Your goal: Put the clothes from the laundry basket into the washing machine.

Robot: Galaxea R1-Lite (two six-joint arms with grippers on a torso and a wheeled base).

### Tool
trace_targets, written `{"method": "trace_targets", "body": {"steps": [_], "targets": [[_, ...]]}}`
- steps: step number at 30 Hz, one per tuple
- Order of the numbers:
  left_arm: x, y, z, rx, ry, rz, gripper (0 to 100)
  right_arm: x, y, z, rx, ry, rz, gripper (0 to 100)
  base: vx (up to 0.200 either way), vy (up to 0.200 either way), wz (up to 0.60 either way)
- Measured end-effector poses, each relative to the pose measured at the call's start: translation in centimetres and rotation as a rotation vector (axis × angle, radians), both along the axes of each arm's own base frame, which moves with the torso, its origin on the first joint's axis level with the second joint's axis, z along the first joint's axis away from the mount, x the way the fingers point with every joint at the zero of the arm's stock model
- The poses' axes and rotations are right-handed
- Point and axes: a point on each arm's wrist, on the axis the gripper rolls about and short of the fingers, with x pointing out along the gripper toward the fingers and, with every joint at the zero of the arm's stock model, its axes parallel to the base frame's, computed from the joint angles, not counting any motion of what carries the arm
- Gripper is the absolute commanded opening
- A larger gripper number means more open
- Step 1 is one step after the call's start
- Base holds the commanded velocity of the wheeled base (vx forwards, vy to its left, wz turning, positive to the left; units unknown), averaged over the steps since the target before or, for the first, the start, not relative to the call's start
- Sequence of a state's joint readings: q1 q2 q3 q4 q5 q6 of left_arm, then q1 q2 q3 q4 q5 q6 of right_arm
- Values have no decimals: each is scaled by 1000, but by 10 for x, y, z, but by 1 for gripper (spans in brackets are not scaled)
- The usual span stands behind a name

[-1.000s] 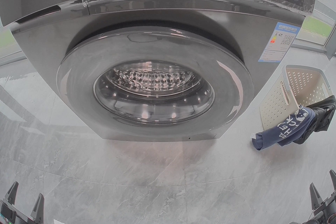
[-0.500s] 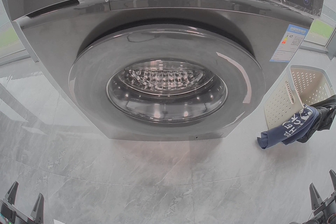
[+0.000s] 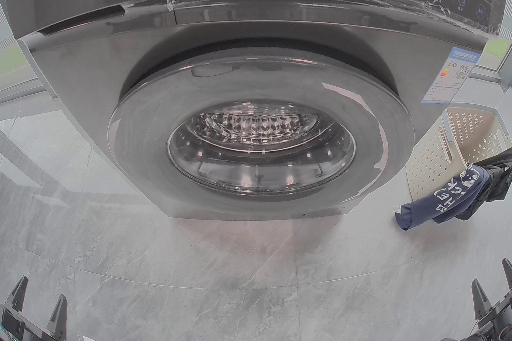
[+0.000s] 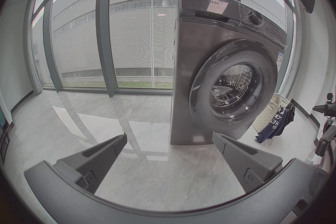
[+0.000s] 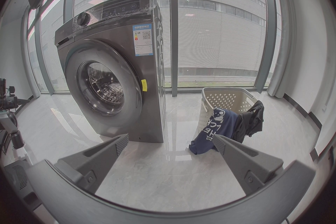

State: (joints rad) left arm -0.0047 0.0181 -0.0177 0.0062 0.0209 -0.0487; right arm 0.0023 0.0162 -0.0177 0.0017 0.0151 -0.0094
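The washing machine (image 3: 256,65), its door (image 3: 160,145) shut, is being faced at centre. At right, the laundry basket (image 3: 429,171) is being overhung by clothes (image 3: 450,196). The left gripper (image 3: 41,290) and right gripper (image 3: 490,273) are being held open and empty at the bottom corners. Nothing is being loaded yet, and door-opening is probably being called for next.

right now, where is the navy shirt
The navy shirt is at the head view's far right, draped over the laundry basket's rim beside a black garment, its lower end on the floor, right of the washing machine.
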Motion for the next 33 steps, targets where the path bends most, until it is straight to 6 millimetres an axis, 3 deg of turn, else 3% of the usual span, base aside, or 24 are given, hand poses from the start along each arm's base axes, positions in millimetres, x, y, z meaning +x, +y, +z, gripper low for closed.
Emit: {"method": "trace_targets", "body": {"steps": [27, 33], "targets": [[0, 0, 0, 0, 0, 0, 100, 0, 0, 2, 5, -21, -5, 100, 7, 0, 0], [0, 0, 0, 0, 0, 0, 100, -7, 0, 32, 39, -122, 3, 100, 0, 0, 0]]}}
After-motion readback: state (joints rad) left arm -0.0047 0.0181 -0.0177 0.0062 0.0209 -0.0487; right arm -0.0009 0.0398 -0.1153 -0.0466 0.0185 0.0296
